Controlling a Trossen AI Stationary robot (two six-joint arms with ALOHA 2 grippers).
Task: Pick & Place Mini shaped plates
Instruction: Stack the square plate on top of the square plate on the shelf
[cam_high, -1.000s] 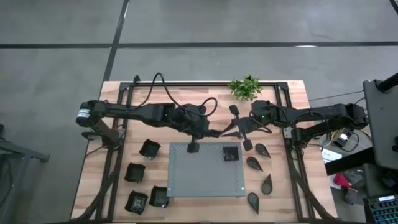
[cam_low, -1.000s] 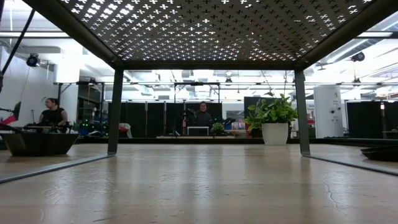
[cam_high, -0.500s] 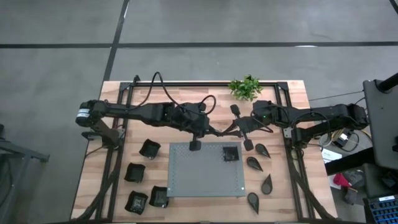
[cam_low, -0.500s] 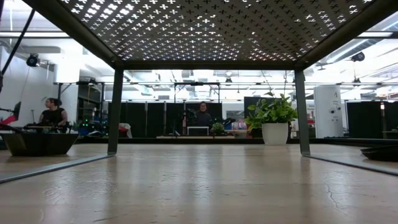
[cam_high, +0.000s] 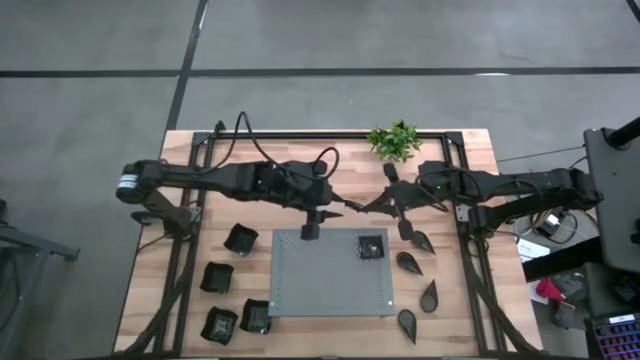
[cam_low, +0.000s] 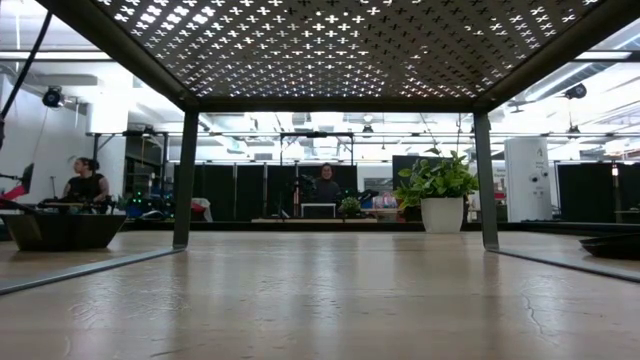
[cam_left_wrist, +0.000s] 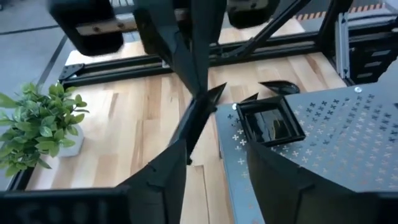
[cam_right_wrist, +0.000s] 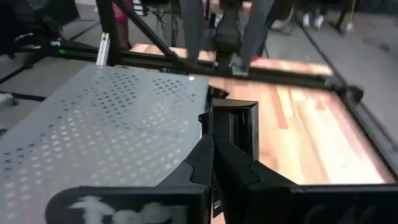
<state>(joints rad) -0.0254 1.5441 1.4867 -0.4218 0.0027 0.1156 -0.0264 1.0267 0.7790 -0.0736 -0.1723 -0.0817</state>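
Black square mini plate (cam_high: 371, 246) sits at the upper right corner of the grey perforated mat (cam_high: 325, 285), frame centre. Right end effector (cam_high: 374, 211), pinched shut on another plate, hovers just above it, so it's nearer. Left end effector (cam_high: 311, 231) hangs partly open and empty over the mat's upper left edge.

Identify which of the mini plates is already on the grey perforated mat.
The small square plate at the mat's far right corner; another is in the right end effector, and the rest lie on the bare wooden table.
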